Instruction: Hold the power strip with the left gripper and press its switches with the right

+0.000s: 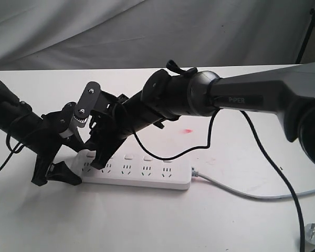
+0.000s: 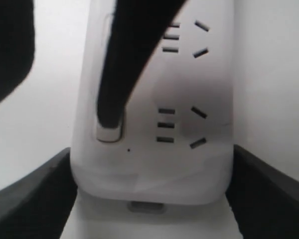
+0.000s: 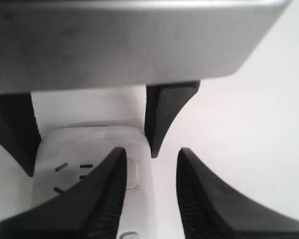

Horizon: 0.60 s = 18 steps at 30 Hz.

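Your left hand [image 2: 150, 154] pinches the rounded end of the glossy white power strip [image 1: 147, 177] on the desk [image 1: 147, 226]; your right hand [image 3: 151, 152], only slightly open, hides most of the end switch [image 2: 109, 133] under one black fingertip [image 2: 114, 74]

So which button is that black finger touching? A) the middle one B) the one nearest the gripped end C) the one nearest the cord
B: a finger of the right gripper lies on the switch beside the end socket group, where the left gripper clamps the power strip.
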### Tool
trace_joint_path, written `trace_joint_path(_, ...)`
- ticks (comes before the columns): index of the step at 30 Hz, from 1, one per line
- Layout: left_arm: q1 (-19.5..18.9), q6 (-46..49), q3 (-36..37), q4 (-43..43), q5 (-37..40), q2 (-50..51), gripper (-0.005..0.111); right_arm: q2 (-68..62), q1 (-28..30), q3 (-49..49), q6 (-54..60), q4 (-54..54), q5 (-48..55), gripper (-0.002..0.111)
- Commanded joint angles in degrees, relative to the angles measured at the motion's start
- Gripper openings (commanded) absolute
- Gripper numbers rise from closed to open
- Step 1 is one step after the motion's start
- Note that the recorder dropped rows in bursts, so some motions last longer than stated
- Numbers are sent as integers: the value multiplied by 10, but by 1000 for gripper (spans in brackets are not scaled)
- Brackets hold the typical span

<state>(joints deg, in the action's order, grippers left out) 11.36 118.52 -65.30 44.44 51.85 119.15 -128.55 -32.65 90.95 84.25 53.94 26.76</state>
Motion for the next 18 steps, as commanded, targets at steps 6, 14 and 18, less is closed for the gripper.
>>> trace_joint_path(6,3,3,-3,5,8,1,69,2,-4,2,13,15,-28,32)
trace_joint_path(14,3,4,-3,5,8,1,69,-11,-16,5,24,31,-57,32)
trace_joint_path(18,3,4,-3,5,8,1,69,-12,-16,5,25,31,-59,32)
